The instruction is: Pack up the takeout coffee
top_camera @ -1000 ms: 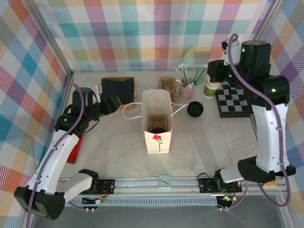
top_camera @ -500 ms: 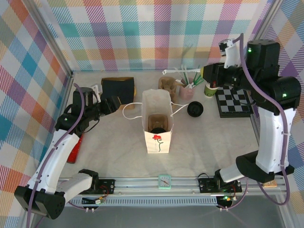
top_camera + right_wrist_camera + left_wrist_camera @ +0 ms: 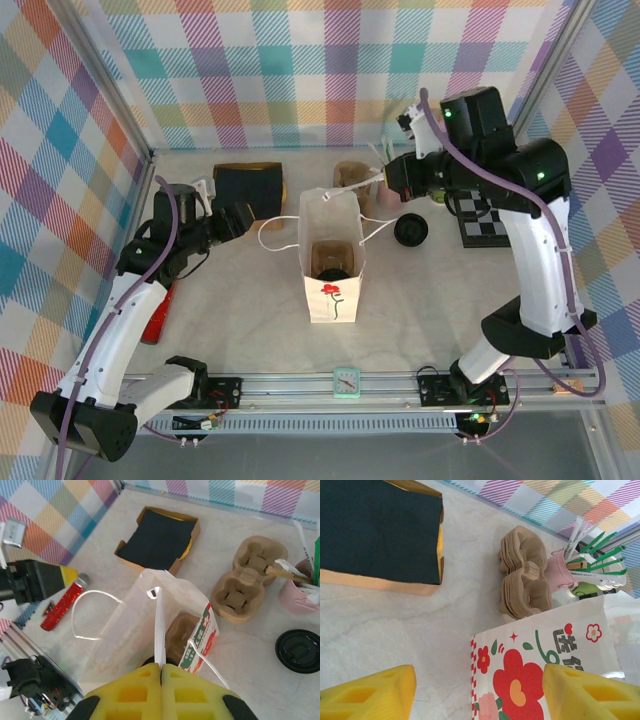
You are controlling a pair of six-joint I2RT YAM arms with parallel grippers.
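Top external: R tool (image 3: pixel 161 672), clamped on a straw (image 3: pixel 159 625), has swung from pink cup (image 3: pixel 297 597) toward bag (image 3: pixel 333 300). Coffee (image 3: pixel 333 268) looks already inside, w/ carrier (image 3: pixel 181 630). L tool (image 3: pixel 241 218) open, idle beside bag.

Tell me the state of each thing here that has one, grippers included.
White flower-printed paper bag: upright, top open.
Small black-lidded paper cup: lid on, inside the bag.
Right gripper: shut on a white wrapped straw.
Left gripper: open, empty.
Loose round black plastic lid: lying flat.
Pink cup of straws: upright.
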